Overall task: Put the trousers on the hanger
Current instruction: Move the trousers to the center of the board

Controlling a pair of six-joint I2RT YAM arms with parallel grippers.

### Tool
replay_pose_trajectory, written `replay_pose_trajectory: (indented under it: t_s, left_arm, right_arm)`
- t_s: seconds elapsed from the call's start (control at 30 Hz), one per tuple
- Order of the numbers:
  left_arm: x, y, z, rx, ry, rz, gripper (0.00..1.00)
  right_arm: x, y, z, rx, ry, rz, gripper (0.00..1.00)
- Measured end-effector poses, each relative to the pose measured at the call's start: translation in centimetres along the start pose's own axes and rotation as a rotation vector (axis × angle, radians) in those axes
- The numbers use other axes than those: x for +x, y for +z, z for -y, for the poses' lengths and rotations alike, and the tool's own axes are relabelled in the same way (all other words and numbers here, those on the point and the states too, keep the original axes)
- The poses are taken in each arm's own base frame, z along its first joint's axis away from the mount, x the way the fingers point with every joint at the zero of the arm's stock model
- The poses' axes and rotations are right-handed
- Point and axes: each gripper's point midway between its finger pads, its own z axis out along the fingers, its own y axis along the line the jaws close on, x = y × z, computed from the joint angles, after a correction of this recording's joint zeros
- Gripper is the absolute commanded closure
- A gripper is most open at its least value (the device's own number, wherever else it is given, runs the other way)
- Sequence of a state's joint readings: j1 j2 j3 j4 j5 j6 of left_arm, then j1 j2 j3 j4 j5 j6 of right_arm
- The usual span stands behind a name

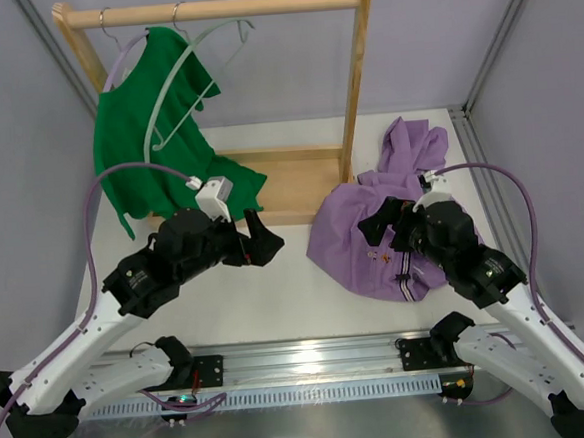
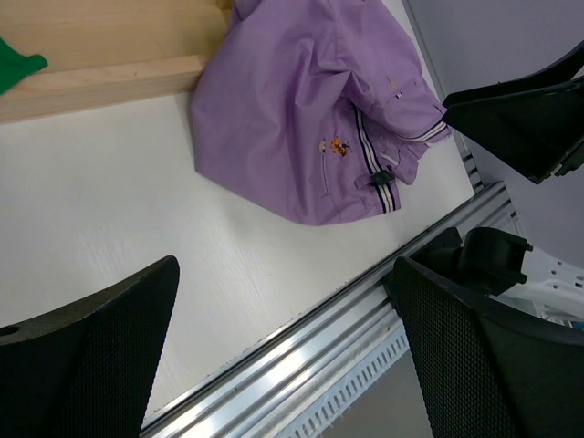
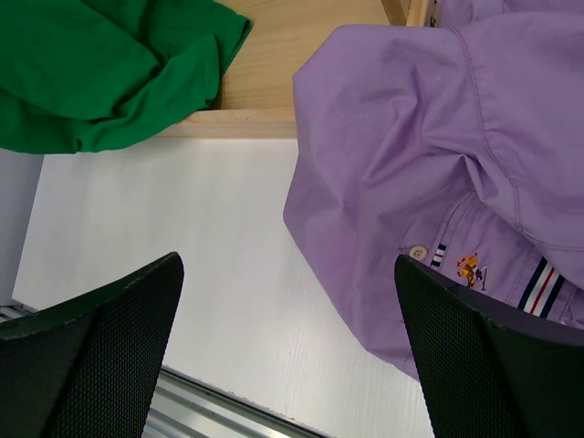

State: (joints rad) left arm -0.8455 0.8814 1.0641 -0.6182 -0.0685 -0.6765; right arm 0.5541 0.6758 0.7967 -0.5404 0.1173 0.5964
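Trousers (image 1: 346,247), seemingly soft, light and floppy, lie crumpled at four o'clock on the table (image 1: 278,300) under the empty, wide-spread right gripper (image 1: 383,225), likely best pinched at the firmer striped waistband (image 1: 409,283); the left gripper (image 1: 263,239), equally spread and empty, hovers near centre.

Crumpled lilac trousers (image 1: 354,245) lie on the table (image 1: 278,300); the pale hanger (image 1: 167,82) hangs from the rail (image 1: 257,3).
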Motion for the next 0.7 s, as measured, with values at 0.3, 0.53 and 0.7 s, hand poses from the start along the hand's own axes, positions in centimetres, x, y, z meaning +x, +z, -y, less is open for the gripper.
replay_pose_trajectory:
  t_s: [0.3, 0.53, 0.7]
  left_arm:
    - [-0.1, 0.0, 0.1, 0.000, -0.002, 0.000, 0.00]
    - [-0.5, 1.3, 0.5, -0.015, 0.002, -0.021, 0.00]
    - [-0.2, 2.4, 0.3, -0.034, 0.011, -0.049, 0.01]
  right_arm:
    - [0.0, 0.0, 0.3, 0.014, 0.000, 0.003, 0.01]
    - [-0.5, 0.0, 0.5, 0.040, -0.007, 0.007, 0.00]
    - [-0.5, 0.5, 0.9, 0.080, -0.029, -0.012, 0.00]
